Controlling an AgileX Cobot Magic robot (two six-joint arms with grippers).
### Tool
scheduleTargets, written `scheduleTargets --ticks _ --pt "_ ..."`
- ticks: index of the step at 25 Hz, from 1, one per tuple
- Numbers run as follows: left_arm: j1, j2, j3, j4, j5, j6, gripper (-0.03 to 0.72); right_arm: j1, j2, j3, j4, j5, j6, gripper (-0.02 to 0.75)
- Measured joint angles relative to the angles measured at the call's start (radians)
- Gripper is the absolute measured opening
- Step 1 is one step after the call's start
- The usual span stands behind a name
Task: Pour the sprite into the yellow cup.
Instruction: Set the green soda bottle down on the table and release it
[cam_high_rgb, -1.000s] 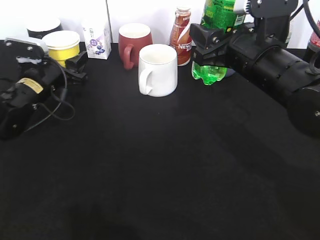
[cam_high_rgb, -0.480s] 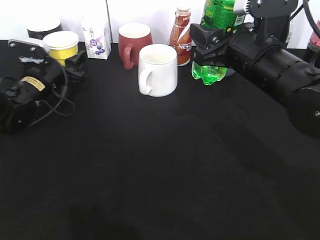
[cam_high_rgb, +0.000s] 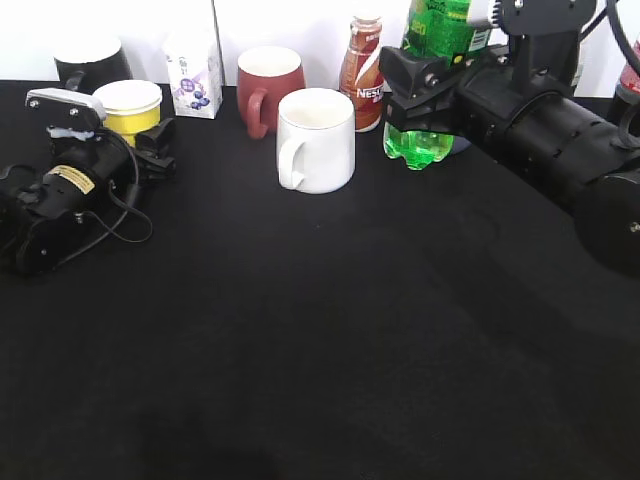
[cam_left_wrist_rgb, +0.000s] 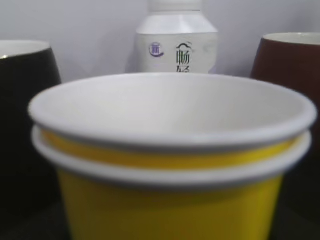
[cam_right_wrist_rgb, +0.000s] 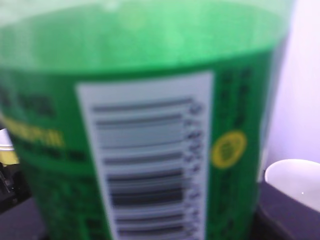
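Note:
The sprite (cam_high_rgb: 418, 146) is a green bottle held upright at the back right, its lobed base just above the black table. My right gripper (cam_high_rgb: 412, 98) is shut around its middle. The right wrist view shows its label and barcode (cam_right_wrist_rgb: 150, 150) close up. The yellow cup (cam_high_rgb: 128, 108), white-rimmed, stands at the back left. My left gripper (cam_high_rgb: 152, 137) is against it, one finger showing on its right side. The cup fills the left wrist view (cam_left_wrist_rgb: 170, 200) and shows a doubled rim. The fingers are hidden there.
A white mug (cam_high_rgb: 316, 140) stands between the arms. Behind it are a red mug (cam_high_rgb: 268, 85), a brown Nestle bottle (cam_high_rgb: 362, 75) and a small white carton (cam_high_rgb: 193, 70). A black cup (cam_high_rgb: 92, 62) is behind the yellow cup. A red-labelled bottle (cam_high_rgb: 630, 70) is at the right edge.
The yellow cup and my left gripper have moved together a little toward the front, uncovering the black cup behind. The right arm and the sprite have not moved.

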Motion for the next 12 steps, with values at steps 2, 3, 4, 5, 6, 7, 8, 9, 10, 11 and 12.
scheduleTargets --ticks 2,3,4,5,6,7,8,9,10,11,12 --pt "0.0 0.002 0.0 0.0 0.042 0.0 0.522 0.0 0.0 0.0 0.0 0.0 0.0 0.458" --pt "0.0 0.002 0.0 0.0 0.045 0.0 0.55 0.0 0.0 0.0 0.0 0.0 0.0 0.458" --pt "0.0 0.002 0.0 0.0 0.045 0.0 0.583 0.0 0.0 0.0 0.0 0.0 0.0 0.458" --pt "0.0 0.002 0.001 0.0 0.045 0.0 0.614 0.0 0.0 0.0 0.0 0.0 0.0 0.458" --pt "0.0 -0.001 0.012 0.0 0.037 0.0 0.627 0.0 0.0 0.0 0.0 0.0 0.0 0.458" --pt "0.0 -0.008 0.038 -0.002 0.023 0.0 0.631 0.0 0.0 0.0 0.0 0.0 0.0 0.458" --pt "0.0 -0.018 0.066 -0.004 0.005 0.0 0.634 0.0 0.0 0.0 0.0 0.0 0.0 0.458" --pt "0.0 -0.031 0.102 -0.007 -0.006 0.0 0.634 0.0 0.0 0.0 0.0 0.0 0.0 0.458" --pt "0.0 -0.05 0.139 -0.008 -0.012 0.001 0.634 0.0 0.0 0.0 0.006 0.0 0.0 0.458" --pt "0.0 -0.071 0.177 -0.008 -0.013 0.004 0.635 0.0 0.0 0.0 0.012 0.0 0.0 0.458" --pt "0.0 -0.105 0.225 -0.008 -0.004 0.004 0.635 0.0 0.0 0.0 0.023 0.0 -0.001 0.458"
